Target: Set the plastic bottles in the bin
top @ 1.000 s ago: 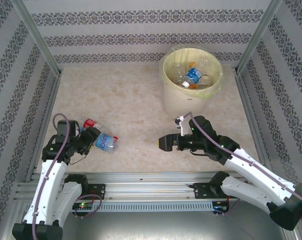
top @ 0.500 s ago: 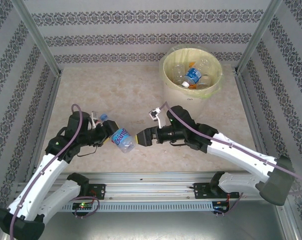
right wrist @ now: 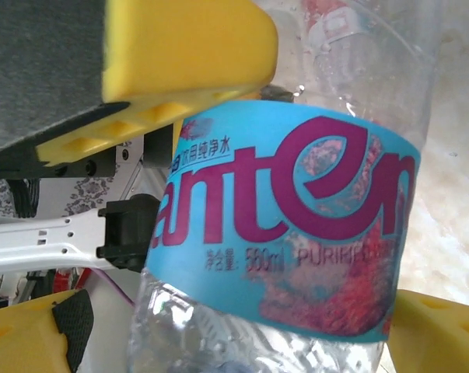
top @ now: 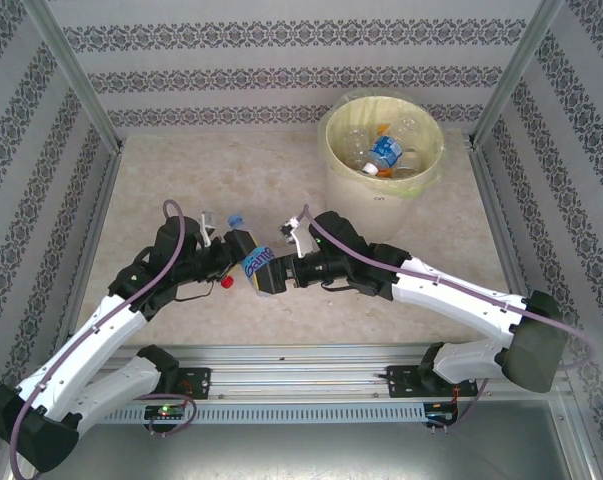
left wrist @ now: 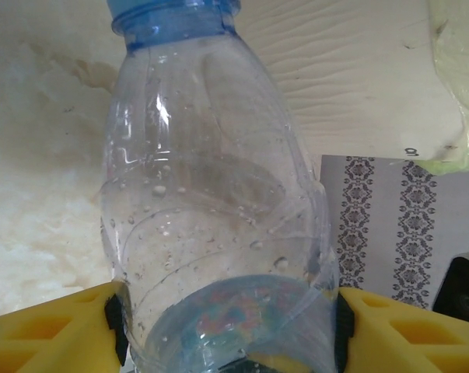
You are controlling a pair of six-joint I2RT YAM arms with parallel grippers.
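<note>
Clear bottle [top: 255, 266] with a blue label, held over the middle of the table [top: 181, 180] between the two arms, well apart from the bin [top: 379, 195]. Neck pointing toward the far wall, droplets inside the clear body. Left gripper [top: 236, 250] clamped on it, yellow fingers [left wrist: 47, 326] pressed to both sides by the label. Right gripper [top: 278, 277] spread wide, one finger on either side of the labelled lower body, no squeeze visible. Bin at the far right of the table, cream, lined with a pale yellow bag, several other bottles [top: 386, 152] lying inside. Small red piece [top: 224, 284] on the table just below the left gripper.
</note>
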